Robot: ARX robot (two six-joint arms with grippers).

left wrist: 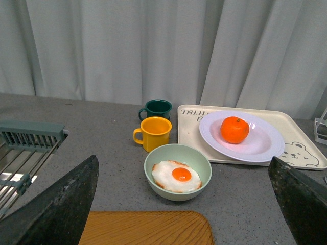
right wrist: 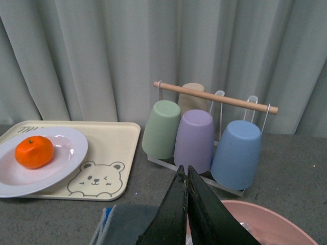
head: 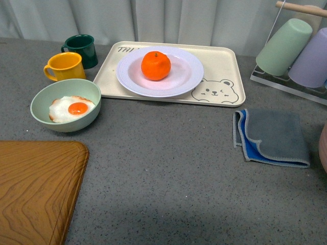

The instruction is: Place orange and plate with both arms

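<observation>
The orange (head: 156, 65) sits in the middle of the white plate (head: 187, 78), which rests on the cream bear tray (head: 225, 71). Neither arm shows in the front view. In the left wrist view my left gripper (left wrist: 184, 204) is open and empty, its dark fingers (left wrist: 61, 204) wide apart low in the frame; the orange (left wrist: 234, 129) and plate (left wrist: 265, 145) lie well beyond it. In the right wrist view my right gripper (right wrist: 186, 173) is shut and empty, its tips together; the orange (right wrist: 34, 151) on the plate (right wrist: 66, 163) lies far off to one side.
A pale green bowl (head: 87, 115) with a fried egg stands left of the tray, with a yellow mug (head: 65, 66) and dark green mug (head: 82, 49) behind. A wooden board (head: 36, 189) lies front left. A grey-blue cloth (head: 273, 137), a cup rack (head: 294, 48) and a pink basin (right wrist: 276, 224) are at the right.
</observation>
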